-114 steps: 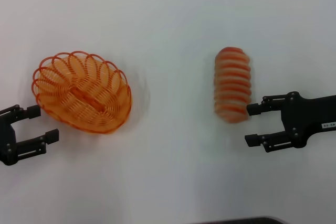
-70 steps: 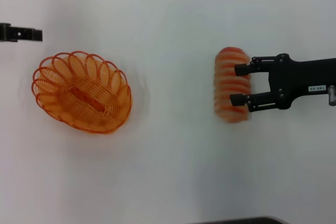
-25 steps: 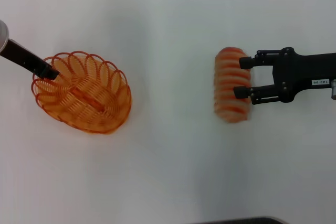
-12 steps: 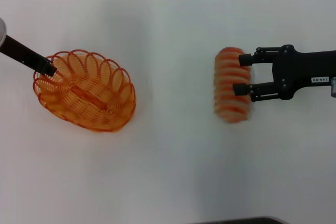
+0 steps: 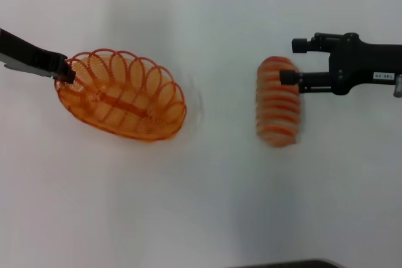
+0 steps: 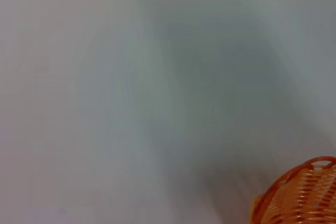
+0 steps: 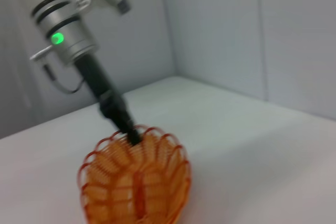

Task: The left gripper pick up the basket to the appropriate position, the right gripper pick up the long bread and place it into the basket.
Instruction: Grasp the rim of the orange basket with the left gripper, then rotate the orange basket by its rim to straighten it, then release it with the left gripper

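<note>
- The white table (image 5: 207, 205) carries everything, and nothing else sits on it that I can see.
- The basket (image 5: 122, 95) is on the left, long axis slanting from far-left to near-right. It looks tipped or partly lifted at its left end, but I can't say for sure it's off the table.
- The long bread (image 5: 278, 101) lies right of centre, well apart from the basket, pointing near-to-far, flat on the table.
- The right pincer (image 5: 291, 62) comes in from the right at the bread's far end. Its fingers are spread with a clear gap, the nearer finger well above the bread's top, and it's holding nothing.
- The left pincer (image 5: 65, 70) reaches in from the far left with its tip at the basket's left rim, pinched shut on a rim loop as far as I can tell.
- What could go wrong: a one-loop grip at the very end lets the basket swing or slip out. Also, the right pincer is near the bread's end, not its middle, so closing there could squirt the bread away or leave it drooping.
</note>
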Robot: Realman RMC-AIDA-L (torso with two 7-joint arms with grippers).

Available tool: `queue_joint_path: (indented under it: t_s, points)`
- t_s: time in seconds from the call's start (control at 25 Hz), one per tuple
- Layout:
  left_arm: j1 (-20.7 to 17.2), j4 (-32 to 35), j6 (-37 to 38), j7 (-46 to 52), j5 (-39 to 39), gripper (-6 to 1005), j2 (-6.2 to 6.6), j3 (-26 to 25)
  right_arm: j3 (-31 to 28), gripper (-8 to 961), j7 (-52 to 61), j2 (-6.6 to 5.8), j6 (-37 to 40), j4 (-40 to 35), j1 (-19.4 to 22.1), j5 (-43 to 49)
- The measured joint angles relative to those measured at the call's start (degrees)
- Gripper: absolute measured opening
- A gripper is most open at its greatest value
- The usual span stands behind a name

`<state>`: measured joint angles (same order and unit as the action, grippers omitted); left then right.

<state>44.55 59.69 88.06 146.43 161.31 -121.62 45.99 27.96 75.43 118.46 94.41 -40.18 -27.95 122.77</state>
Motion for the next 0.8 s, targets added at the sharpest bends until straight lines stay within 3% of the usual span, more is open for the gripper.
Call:
queue_joint_path:
  t_s: [0.16, 0.32, 0.48, 0.8]
  points:
    - [-0.95, 0.08, 0.79, 1.88, -3.48, 111, -0.44, -3.34, -1.7, 825, 0.96, 0.89, -3.43, 0.21, 0.16, -2.25]
    - [-2.41, 0.17, 0.19, 4.0, -6.45, 86, -1.51, -5.15, -1.93, 824, 2.44, 0.97, -5.46, 1.19, 0.76, -6.17]
    - [-4.29, 0.1, -1.69, 5.84, -9.12, 85, -2.39, -4.96, -1.94, 824, 2.19, 0.99, -5.75, 2.41, 0.95, -8.04]
    - [-7.68, -2.24, -7.45, 6.47, -14.08, 83, -2.79, -3.69, -1.95, 825, 1.62, 1.09, -7.66, 3.62, 0.97, -9.9]
